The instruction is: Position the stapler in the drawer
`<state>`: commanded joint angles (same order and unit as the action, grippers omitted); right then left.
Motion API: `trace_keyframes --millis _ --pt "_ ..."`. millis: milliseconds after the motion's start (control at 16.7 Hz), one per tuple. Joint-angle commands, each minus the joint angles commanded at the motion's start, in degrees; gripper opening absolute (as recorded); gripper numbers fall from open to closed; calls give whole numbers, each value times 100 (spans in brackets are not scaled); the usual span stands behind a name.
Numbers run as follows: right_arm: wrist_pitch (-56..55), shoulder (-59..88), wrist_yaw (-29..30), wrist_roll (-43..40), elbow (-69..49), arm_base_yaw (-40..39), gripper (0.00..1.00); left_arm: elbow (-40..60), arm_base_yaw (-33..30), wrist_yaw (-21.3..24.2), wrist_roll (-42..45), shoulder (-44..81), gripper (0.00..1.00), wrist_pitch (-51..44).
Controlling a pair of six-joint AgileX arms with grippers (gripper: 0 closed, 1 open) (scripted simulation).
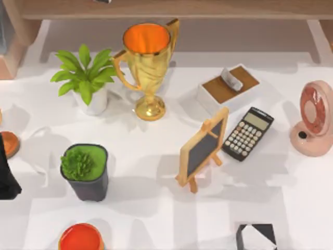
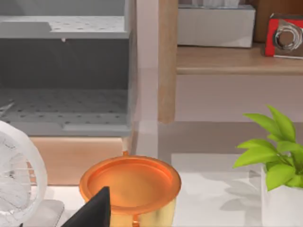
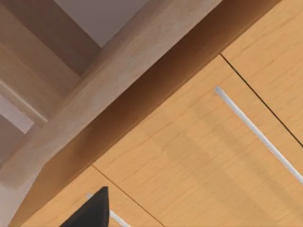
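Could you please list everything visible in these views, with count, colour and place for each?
Trophy: one, gold with an orange inside, back centre of the table.
Leafy plant: one, green in a white pot, left of the trophy.
Succulent: one, green in a dark pot, front left.
Tissue box: one, white with a brown top and a tissue sticking out, right of the trophy.
Chalkboard easel: one, wood-framed with a dark board, centre.
Calculator: one, black, beside the easel on its right.
Fan: one, pink, right edge.
Orange bowl: one, front left edge.
Drawer fronts: wood with silver handles, right wrist view.
Left arm: black, left edge.
Right arm: black, front edge.
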<state>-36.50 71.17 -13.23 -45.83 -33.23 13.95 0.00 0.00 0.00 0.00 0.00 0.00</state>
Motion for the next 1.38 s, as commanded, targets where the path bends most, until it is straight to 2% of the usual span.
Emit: trace_keyframes --millis 540,780,960,1380 --pt "-2335 4266 -725 -2903 -2135 804 100 0 0 0 0 0 100 0" --pt "-3097 5625 -976 -3959 -2828 1111 100 0 0 0 0 0 100 0" --pt "-3265 6049 -1093 -4323 -2973 1230 100 0 0 0 0 0 100 0" --pt "-3219 6092 -1069 -4339 -3042 1200 100 0 0 0 0 0 100 0"
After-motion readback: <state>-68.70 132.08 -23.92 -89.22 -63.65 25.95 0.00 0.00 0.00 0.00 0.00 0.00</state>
